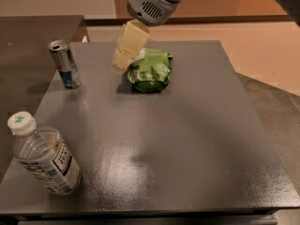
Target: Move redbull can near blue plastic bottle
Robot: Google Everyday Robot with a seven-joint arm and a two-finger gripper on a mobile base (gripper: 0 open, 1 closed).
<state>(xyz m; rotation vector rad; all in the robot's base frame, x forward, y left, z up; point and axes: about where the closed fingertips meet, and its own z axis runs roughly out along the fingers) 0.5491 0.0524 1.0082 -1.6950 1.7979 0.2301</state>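
Your gripper (pixel 125 50) hangs over the far part of the dark grey table (pixel 197 139), pointing down and to the left from the grey wrist housing (pixel 150 1) at the top of the view. Its cream tip sits just beside the left edge of the green snack bag (pixel 150 70), between that bag and the can (pixel 65 64) and much nearer the bag. You cannot tell from this angle how wide the gripper stands, nor whether its tip touches the tabletop. It has hold of nothing: the can, the bag and the bottle (pixel 44 156) all rest on the table apart from it. The can stands upright near the far left edge, silver on top with a blue band lower down, well clear of the gripper. The bottle is at the near left corner, clear plastic with a white cap bearing a green mark and a white, blue and black label on its side. It appears to lean toward the left in this view. Can and bottle are both on the left side but well apart, with bare tabletop between them. The bag lies crumpled near the far middle.
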